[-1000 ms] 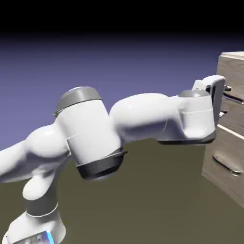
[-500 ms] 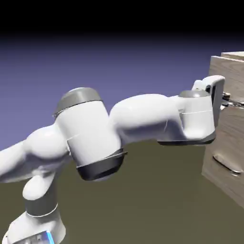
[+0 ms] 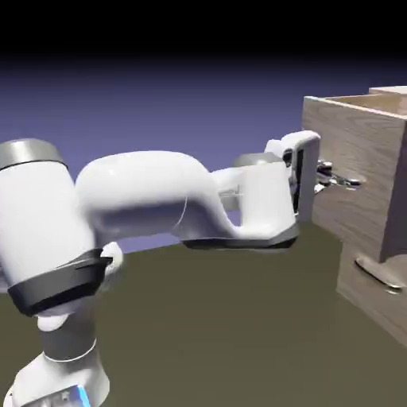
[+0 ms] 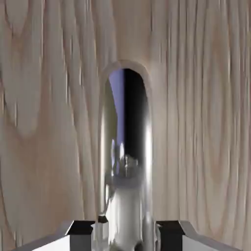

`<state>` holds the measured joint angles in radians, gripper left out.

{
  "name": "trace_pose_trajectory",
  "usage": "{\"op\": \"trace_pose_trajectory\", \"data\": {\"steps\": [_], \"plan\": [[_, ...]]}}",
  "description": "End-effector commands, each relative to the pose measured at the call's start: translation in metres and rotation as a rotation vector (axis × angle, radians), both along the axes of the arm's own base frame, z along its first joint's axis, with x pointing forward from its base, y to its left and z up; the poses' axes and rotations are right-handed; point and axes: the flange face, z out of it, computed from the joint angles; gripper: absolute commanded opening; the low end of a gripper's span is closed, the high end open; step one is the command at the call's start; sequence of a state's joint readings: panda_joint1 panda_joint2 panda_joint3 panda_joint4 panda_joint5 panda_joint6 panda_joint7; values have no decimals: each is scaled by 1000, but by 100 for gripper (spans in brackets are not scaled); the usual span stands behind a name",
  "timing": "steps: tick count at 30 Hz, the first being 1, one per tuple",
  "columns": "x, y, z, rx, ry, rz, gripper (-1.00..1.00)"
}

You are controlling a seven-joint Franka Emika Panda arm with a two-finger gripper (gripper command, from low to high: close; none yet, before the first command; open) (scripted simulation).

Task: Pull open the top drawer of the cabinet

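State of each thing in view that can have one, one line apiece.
top drawer: pulled well out of the cabinet
lower drawer: shut
gripper: closed on the top drawer's handle
cabinet: upright, upper part open with its drawer out, lower part closed

From the camera on my hand, I see the wooden front of a drawer (image 4: pixel 196 122) filling the view, with wavy lines in the wood. A shiny metal handle (image 4: pixel 127 196) runs up the middle from the bottom edge and ends in a round top. It shines like a mirror, with blue and black in it. My gripper (image 4: pixel 126 236) is shut on it, one dark fingertip at each side.
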<state>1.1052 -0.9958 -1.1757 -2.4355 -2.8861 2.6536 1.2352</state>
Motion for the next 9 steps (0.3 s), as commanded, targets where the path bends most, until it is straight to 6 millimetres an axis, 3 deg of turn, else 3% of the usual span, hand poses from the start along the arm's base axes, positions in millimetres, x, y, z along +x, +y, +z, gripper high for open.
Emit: {"op": "trace_pose_trajectory", "data": {"steps": [1, 5, 6, 7, 9], "plan": [[-10, 0, 0, 0, -1, 0, -100], [-46, 0, 0, 0, -1, 0, -100], [-46, 0, 0, 0, -1, 0, 100], [-46, 0, 0, 0, -1, 0, 100], [-67, -1, 0, 2, 0, 1, 100]]}}
